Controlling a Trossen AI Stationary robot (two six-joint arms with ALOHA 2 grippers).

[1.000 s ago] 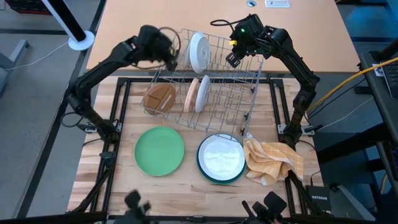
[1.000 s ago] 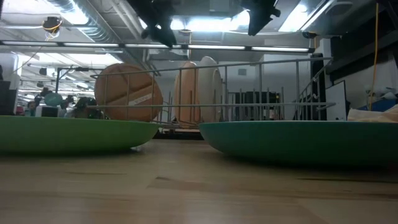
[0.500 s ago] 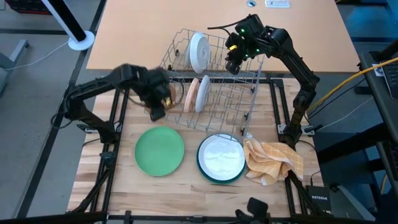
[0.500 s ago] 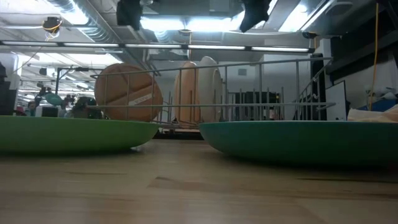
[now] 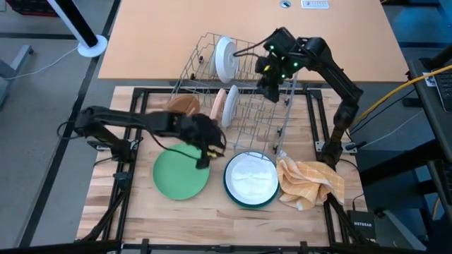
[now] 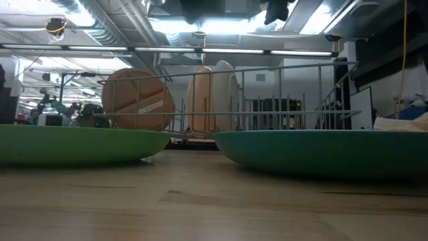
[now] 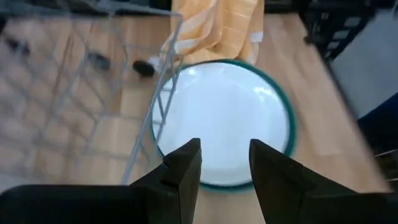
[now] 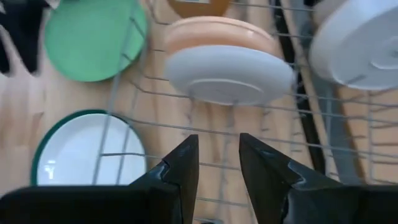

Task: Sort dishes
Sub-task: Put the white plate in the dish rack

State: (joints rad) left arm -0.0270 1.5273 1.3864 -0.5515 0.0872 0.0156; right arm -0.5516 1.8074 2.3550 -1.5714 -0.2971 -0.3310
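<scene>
Green plate (image 5: 181,171) lies flat on the near left of the table (image 5: 212,212). Beside it to the right, the teal plate (image 5: 251,178) carries a white plate (image 5: 251,176) nested inside it. The yellow cloth (image 5: 308,180) lies crumpled just right of that pair, touching the teal rim. At table height only the two rims show; the white plate is hidden inside the teal one.

My left gripper (image 5: 205,149) hovers over the green plate's far right edge, blurred from above. Its wrist view shows the fingers (image 7: 184,168) spread with a gap, nothing between them, white-on-teal plate beyond.

Farther back stands the wire rack (image 5: 236,106). A brown plate (image 5: 185,106) leans at its left end, partly covered by my left arm. A tan plate (image 5: 218,107) and a white one (image 5: 230,106) stand on edge side by side mid-rack. Another white plate (image 5: 225,60) stands alone in the far row.

My right gripper (image 5: 270,83) hangs above the rack's right part, over no plate. Its wrist view shows both fingers (image 8: 184,163) apart and empty, with the tan and white pair past them. In the low view both grippers are cut off at the top; which dark shape belongs to which arm, I cannot tell.
</scene>
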